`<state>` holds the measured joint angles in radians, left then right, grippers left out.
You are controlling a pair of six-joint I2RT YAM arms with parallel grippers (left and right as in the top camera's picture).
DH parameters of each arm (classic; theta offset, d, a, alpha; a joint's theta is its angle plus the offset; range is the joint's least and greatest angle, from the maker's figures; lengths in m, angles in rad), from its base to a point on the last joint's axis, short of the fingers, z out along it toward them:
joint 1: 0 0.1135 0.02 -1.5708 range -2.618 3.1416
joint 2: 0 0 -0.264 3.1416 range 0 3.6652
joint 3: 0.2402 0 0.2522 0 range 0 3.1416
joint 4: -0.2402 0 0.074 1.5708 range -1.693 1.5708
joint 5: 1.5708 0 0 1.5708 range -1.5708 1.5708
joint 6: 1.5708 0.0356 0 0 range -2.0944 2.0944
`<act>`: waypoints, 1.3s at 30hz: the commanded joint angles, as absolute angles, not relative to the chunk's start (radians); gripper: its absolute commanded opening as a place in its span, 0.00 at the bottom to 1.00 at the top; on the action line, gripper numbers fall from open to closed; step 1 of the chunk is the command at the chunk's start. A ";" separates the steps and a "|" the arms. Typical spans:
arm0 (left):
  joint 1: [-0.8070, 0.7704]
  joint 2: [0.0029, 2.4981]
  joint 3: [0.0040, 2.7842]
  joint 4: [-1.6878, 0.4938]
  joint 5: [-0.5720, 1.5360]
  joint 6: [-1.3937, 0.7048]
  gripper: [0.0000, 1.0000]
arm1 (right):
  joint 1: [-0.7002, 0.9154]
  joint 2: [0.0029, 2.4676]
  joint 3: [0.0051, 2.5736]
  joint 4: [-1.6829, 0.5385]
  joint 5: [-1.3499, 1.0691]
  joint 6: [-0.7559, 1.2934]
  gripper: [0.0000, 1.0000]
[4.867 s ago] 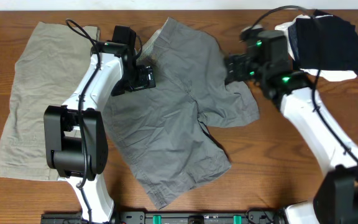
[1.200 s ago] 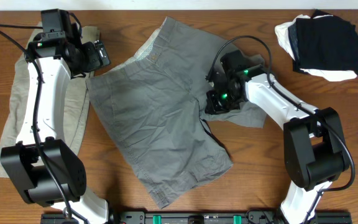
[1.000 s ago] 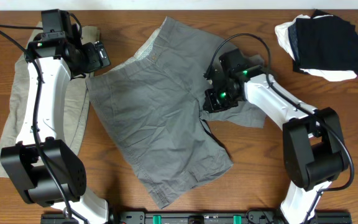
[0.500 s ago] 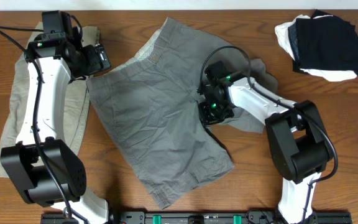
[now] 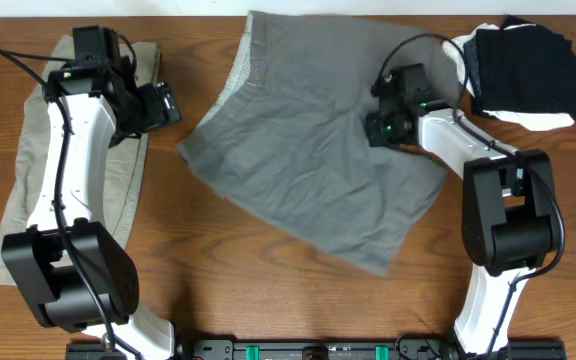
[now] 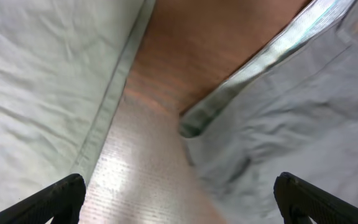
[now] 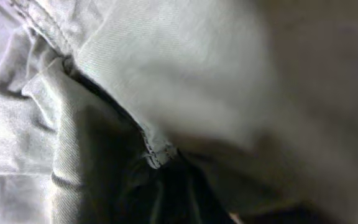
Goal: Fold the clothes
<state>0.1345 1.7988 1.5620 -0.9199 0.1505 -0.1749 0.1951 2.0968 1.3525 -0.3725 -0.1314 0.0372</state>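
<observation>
So, grey shorts (image 5: pixel 303 160): spread fairly flat across the middle of the table (image 5: pixel 268 310), with the waistband toward 11 o'clock and one leg hem running out toward 5 o'clock.
Right gripper (image 5: pixel 383 128): sits on the shorts at their 2 o'clock part, down against the cloth. Its wrist view is filled with bunched grey fabric and a stitched hem sinking into shadow, so I cannot tell whether the jaws are closed or apart.
Left gripper (image 5: pixel 165 105): at 10 o'clock from the shorts, just beside their left corner and not over the cloth. Its fingers (image 6: pixel 64 194) are spread wide with nothing held between them.
Left wrist view: the khaki edge lies at 9 o'clock and the shorts' hem at 2 o'clock.
Khaki garment (image 5: pixel 38 190): laid long down the table's 9 o'clock side, with a strip of wood between it and the shorts.
Dark pile (image 5: pixel 523 65): navy cloth on white, at the table's 1 o'clock corner, near the right arm.
</observation>
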 commanded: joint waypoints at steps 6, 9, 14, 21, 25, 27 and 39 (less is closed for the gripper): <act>0.125 1.820 1.399 -0.870 0.189 -0.149 0.98 | 0.186 2.142 1.504 -0.564 -0.149 -0.109 0.59; 0.115 1.820 1.336 -0.809 0.279 -0.081 0.98 | 0.186 2.130 1.629 -0.711 -0.286 -0.128 0.74; 0.099 1.822 1.253 -0.686 0.299 -0.017 0.99 | 0.194 2.120 1.784 -0.920 -0.440 -0.250 0.77; 0.099 1.833 1.138 -0.479 0.300 0.015 0.87 | 0.210 2.109 1.824 -1.031 -0.521 -0.340 0.76; 0.099 1.842 1.095 -0.375 0.300 0.015 0.72 | 0.211 2.109 1.824 -1.058 -0.529 -0.341 0.73; 0.099 1.849 1.082 -0.336 0.300 0.015 0.54 | 0.211 2.109 1.824 -1.069 -0.532 -0.341 0.72; 0.095 1.897 1.082 -0.316 0.307 -0.006 0.06 | 0.211 2.109 1.824 -1.165 -0.611 -0.341 0.59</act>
